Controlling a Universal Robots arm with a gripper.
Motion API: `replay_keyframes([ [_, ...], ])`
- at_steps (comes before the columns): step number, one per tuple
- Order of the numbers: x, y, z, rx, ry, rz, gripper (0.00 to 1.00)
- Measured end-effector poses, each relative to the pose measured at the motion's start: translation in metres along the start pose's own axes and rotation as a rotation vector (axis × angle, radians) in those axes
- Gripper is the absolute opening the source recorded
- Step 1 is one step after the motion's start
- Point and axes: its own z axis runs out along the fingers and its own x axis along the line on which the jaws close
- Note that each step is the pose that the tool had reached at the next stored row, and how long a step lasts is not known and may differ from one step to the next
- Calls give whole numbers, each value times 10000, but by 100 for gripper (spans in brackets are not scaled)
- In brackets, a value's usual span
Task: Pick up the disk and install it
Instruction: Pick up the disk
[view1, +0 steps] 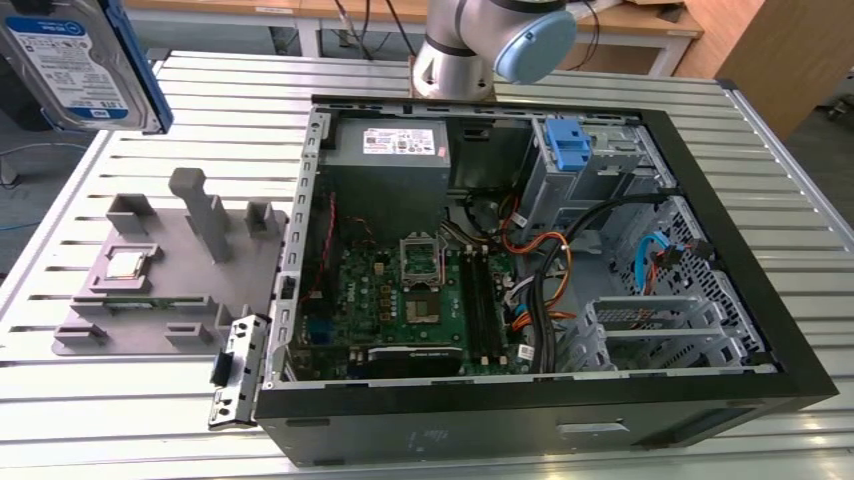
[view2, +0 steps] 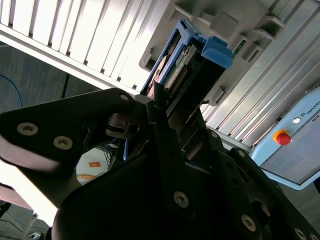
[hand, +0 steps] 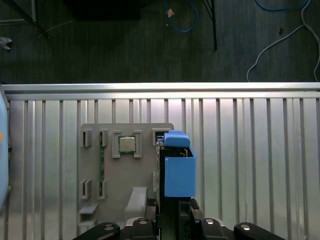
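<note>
pincer (hand: 175, 212) clamped on the disk (hand: 178, 172), holding it in the air above the slatted desk (hand: 250, 150), just over one edge of the grey parts tray (hand: 125, 175) and well apart from the open computer case (view1: 534, 415).

You see your gripper (view2: 177, 112) from close behind, its black fingers (view2: 159, 115) clamped on the disk (view2: 186, 67), which is held edge-on with its blue bracket (view2: 218, 50) at the far end. Beyond it are the ribbed metal tabletop (view2: 75, 35), a grey holder (view2: 225, 22) and a red button (view2: 282, 136).
</note>
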Motion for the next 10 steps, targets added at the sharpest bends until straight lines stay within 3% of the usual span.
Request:
replay_keyframes([
  [5,-2,1,-64,0,1,0,35],
  [10,-2,2,-71,2,0,0,35],
])
